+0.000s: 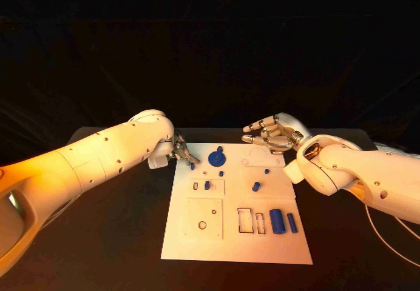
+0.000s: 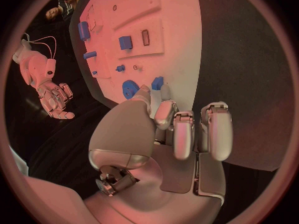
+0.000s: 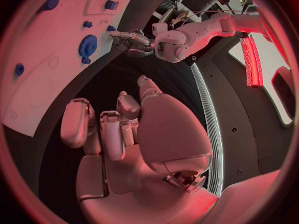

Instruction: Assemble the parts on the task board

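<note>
Centrally, flat white task board (image 1: 235, 242), toothed blue gear (image 1: 216, 159), silver left hand (image 1: 179, 151)

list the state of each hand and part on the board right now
left hand: at the task board's far left corner, hovering over a small blue part
right hand: open, hovering past the board's far right corner, holding nothing
task board: flat on the table
blue gear: lying flat on the board near the left hand
blue cylinder: lying on its side
slim blue bar: lying beside the cylinder
</note>
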Robot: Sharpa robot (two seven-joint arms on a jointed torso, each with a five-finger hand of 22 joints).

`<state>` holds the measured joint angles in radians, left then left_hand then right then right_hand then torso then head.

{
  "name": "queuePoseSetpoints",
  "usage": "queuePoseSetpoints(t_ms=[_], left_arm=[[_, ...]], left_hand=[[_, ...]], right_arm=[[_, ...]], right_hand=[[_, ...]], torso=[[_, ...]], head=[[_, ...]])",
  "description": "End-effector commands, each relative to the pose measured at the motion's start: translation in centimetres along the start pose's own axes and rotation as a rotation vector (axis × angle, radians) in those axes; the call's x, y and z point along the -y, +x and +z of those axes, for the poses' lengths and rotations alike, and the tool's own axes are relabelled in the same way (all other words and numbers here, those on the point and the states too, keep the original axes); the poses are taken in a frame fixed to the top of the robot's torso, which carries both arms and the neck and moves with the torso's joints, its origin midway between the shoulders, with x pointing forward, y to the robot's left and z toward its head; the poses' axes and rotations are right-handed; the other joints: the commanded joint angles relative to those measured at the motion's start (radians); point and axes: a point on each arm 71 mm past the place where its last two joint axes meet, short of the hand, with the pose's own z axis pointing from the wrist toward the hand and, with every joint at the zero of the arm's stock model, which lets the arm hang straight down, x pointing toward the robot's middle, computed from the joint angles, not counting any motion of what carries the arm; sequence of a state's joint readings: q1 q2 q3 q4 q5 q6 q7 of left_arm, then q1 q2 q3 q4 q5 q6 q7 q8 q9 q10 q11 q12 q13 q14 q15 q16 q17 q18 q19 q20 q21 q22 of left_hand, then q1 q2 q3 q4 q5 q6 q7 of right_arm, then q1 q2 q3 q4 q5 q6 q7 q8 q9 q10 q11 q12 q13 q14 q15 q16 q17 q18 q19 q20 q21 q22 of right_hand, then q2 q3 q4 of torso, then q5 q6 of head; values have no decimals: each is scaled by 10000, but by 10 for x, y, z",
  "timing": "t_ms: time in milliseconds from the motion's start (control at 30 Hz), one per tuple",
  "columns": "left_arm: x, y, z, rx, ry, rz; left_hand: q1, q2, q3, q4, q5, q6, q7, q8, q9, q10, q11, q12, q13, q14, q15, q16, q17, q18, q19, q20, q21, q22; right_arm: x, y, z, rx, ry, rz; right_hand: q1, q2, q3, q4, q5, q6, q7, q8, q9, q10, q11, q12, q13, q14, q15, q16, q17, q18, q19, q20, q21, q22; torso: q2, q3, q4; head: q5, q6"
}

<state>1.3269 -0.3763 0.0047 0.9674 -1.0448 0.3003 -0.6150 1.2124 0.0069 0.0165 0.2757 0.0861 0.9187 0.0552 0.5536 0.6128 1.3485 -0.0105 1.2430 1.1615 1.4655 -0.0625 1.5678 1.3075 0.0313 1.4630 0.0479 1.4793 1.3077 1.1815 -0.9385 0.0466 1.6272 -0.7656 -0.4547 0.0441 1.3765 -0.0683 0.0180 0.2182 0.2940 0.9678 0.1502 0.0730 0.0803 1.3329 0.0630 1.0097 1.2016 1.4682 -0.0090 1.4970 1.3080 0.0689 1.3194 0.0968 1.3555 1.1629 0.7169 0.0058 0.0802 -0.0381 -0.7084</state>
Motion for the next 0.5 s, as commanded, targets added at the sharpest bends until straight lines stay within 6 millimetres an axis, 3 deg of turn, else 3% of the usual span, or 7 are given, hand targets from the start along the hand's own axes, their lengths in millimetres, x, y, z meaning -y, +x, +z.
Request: queuePoseSetpoints(t_ms=[33,500], left_arm=[[3,3,0,-280,166,121],[4,4,0,-391,83,131]], left_hand=[[194,6,52,-43,37,85,7,48,27,60,-37,29,13,1053,-83,30,2633,-3,408,-53,63,1535],[561,52,227,-184,39,88,-37,88,108,76,-79,21,8,1053,-120,30,2633,-10,420,-94,74,1564]], right_arm=[[0,2,0,-163,-38,-34],[0,2,0,-182,-46,-30]], right_hand=[[-44,72,-71,12,42,67,-33,17,14,25,-46,9,4,706,-43,-36,1250,182,-62,-1,-70,-11],[-44,72,-71,12,42,67,-33,17,14,25,-46,9,4,706,-43,-36,1250,182,-62,-1,-70,-11]], torso=[[4,-1,0],[4,-4,-3]], head=[[-2,-12],[-2,-48]])
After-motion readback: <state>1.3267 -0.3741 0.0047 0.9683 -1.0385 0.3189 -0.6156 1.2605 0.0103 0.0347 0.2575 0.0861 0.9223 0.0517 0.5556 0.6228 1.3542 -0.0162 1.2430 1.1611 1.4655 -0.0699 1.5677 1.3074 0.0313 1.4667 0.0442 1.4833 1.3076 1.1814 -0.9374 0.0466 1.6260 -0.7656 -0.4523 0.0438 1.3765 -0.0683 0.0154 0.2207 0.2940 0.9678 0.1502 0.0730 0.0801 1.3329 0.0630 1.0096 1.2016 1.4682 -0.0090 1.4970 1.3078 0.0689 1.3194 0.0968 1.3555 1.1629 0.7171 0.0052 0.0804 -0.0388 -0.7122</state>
